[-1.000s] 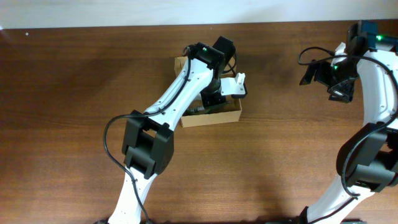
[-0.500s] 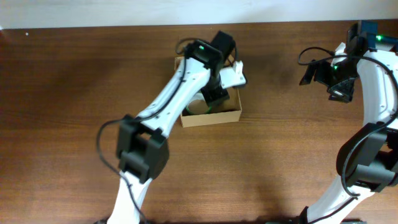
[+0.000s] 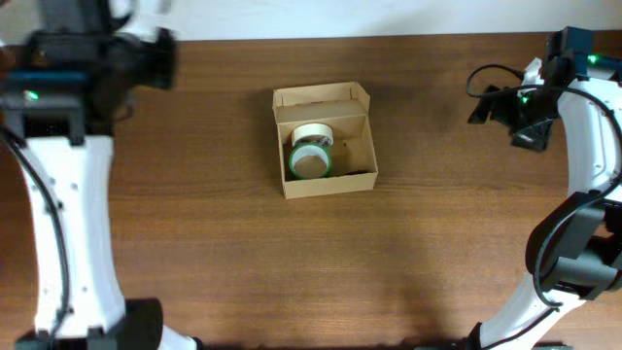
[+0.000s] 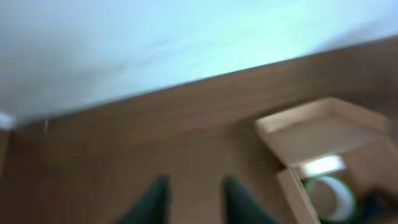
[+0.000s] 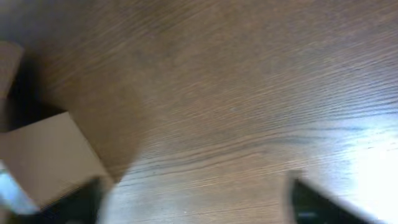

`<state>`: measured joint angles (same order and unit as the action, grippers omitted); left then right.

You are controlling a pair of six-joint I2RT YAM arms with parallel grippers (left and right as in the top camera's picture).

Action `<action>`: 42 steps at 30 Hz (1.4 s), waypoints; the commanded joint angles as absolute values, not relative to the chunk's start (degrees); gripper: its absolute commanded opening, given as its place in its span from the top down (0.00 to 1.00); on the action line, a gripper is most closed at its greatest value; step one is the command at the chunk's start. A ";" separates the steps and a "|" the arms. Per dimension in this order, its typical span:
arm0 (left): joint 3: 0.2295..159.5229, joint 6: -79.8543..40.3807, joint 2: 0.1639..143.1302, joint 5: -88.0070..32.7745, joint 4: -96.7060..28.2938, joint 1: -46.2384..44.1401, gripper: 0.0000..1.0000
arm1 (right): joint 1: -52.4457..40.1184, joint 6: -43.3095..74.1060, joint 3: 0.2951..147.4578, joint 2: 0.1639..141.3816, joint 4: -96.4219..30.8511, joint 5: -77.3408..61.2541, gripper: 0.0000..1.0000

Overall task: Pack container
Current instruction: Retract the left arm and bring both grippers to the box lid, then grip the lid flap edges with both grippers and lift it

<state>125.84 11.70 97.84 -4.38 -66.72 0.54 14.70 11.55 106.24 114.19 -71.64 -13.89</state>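
The container (image 3: 327,182), a tan cardboard box with its flap lid (image 3: 321,95) open at the back, sits mid-table. Inside lie a cream tape roll (image 3: 313,134) and a green-edged tape roll (image 3: 310,161). My left gripper (image 3: 155,51) is blurred at the far left back, well away from the box. In the left wrist view its fingers (image 4: 194,186) are apart and empty, with the container (image 4: 311,134) and the green-edged roll (image 4: 329,194) to the right. My right gripper (image 3: 488,105) is open and empty at the far right. The right wrist view (image 5: 196,193) shows the container (image 5: 43,155) at the left.
The brown wooden table (image 3: 437,243) runs to a pale wall at the back (image 3: 292,15). The left arm's column (image 3: 58,214) stands along the left side. The right arm's column (image 3: 583,224) stands along the right side.
My left arm has pulled out of the container and swung fast to the far left back, uncovering the box and the two rolls in it. The right arm has hardly moved.
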 commanded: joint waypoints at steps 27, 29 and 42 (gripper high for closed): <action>116.29 2.35 140.22 -56.38 -60.55 4.47 0.98 | 8.19 7.53 106.02 131.33 -57.17 -51.88 0.96; 116.29 2.13 141.78 -56.45 -59.99 3.49 0.98 | 8.03 7.49 106.02 132.99 -56.29 -54.06 0.96; 116.29 -2.68 147.30 -56.40 -53.93 -1.78 0.98 | 4.78 6.22 106.02 135.72 -49.60 -56.38 0.96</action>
<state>116.14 0.08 145.03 -55.13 -55.20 -1.21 5.85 7.25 106.21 135.02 -50.41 -54.35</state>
